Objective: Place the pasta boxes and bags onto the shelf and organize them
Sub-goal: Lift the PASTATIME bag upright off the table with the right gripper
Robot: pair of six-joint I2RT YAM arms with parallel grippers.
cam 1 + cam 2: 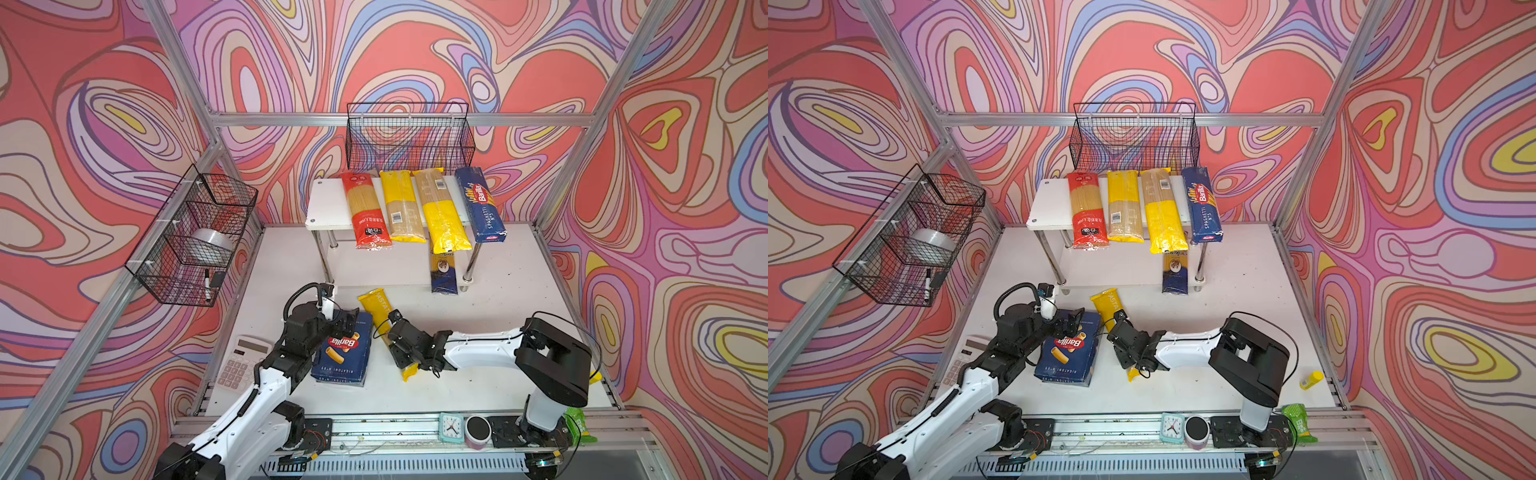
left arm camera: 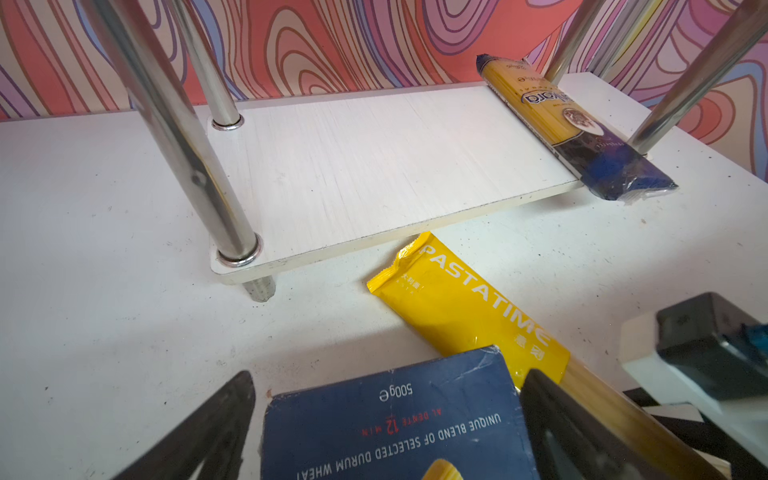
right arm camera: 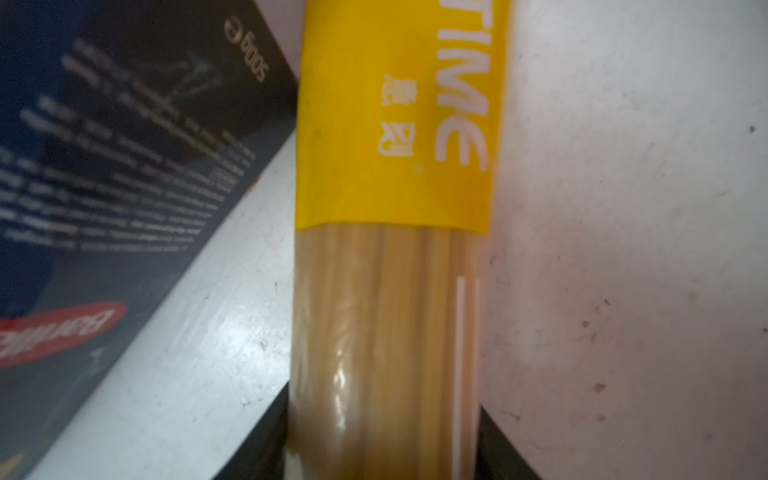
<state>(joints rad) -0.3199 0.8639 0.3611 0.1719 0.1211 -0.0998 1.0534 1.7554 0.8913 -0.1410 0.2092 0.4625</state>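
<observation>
Yellow PASTATIME bag (image 1: pixel 375 309) flat on desk (image 1: pixel 498 324) beside rigatoni box (image 1: pixel 343 357), right gripper (image 1: pixel 394 338) jaws pinching its clear window, left gripper (image 1: pixel 347 321) jaws spread over box: slick film could slip, ends sag, snagging shelf (image 1: pixel 328 203).

Left arm (image 1: pixel 266 386) and right arm (image 1: pixel 478 345): white shells, black joints, looping cables; left tool (image 2: pixel 386 440), right tool (image 3: pixel 386 449) seemingly black

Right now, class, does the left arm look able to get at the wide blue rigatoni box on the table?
Probably yes: the left tool straddles one end of the rigatoni box, fingers open on either side, nothing on top. The PASTATIME bag, in the right tool, lies close alongside.
</observation>
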